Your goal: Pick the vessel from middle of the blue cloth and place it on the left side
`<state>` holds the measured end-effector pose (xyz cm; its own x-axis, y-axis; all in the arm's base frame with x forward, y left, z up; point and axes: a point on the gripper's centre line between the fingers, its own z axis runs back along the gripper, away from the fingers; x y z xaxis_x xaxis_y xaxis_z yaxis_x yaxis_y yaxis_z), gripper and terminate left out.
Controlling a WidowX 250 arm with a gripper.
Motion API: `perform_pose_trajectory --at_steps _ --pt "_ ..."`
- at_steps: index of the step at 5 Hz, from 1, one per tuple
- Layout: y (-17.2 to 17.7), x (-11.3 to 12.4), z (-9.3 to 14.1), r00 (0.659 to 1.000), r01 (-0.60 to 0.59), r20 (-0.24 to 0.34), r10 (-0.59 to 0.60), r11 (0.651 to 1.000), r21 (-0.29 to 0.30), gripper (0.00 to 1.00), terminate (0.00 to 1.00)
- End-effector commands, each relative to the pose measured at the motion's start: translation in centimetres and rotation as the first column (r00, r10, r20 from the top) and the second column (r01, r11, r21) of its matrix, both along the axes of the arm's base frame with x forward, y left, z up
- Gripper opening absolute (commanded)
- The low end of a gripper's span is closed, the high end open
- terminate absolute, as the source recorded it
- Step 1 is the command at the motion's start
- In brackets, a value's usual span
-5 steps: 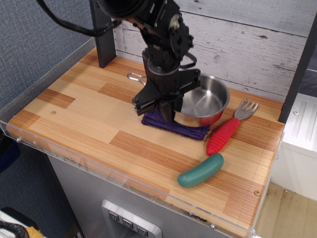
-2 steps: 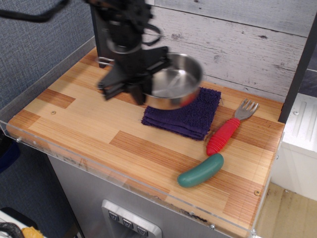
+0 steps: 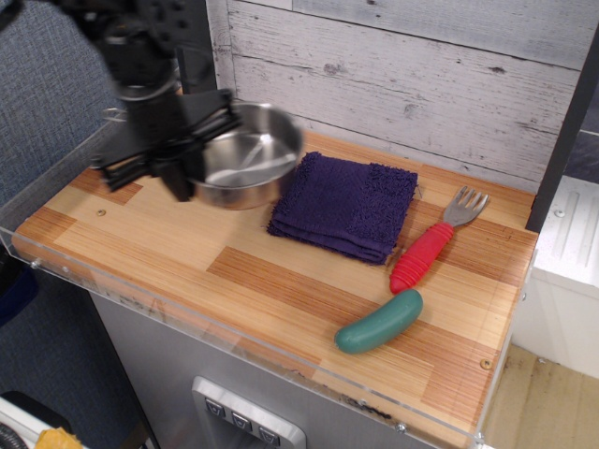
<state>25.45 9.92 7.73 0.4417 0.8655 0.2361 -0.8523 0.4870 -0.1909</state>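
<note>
The vessel (image 3: 248, 157), a round shiny steel pan, hangs over the wooden table just left of the blue cloth (image 3: 344, 206). My gripper (image 3: 176, 159) is shut on the vessel's left rim and holds it a little above the table surface. The picture of the arm is blurred by motion. The blue cloth lies bare and flat in the middle of the table, with nothing on it. The vessel's wire handle shows faintly just up and left of the gripper.
A fork (image 3: 432, 242) with a red handle lies right of the cloth. A green pickle-shaped toy (image 3: 379, 322) lies near the front right. A dark post (image 3: 195, 65) stands at the back left. A clear rim (image 3: 178, 313) borders the table's edges.
My gripper has lifted the vessel off the blue cloth and carried it leftward. The cloth is now fully uncovered.
</note>
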Motion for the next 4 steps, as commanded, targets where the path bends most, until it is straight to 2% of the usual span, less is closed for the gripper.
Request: perform_pose_trajectory --at_steps 1,4 --pt "3.7 -1.2 -0.2 0.998 -0.065 0.007 0.065 0.997 0.037 0.0 0.0" --pt "8.5 -1.5 -2.6 0.981 -0.184 -0.058 0.187 0.981 0.063 0.0 0.0"
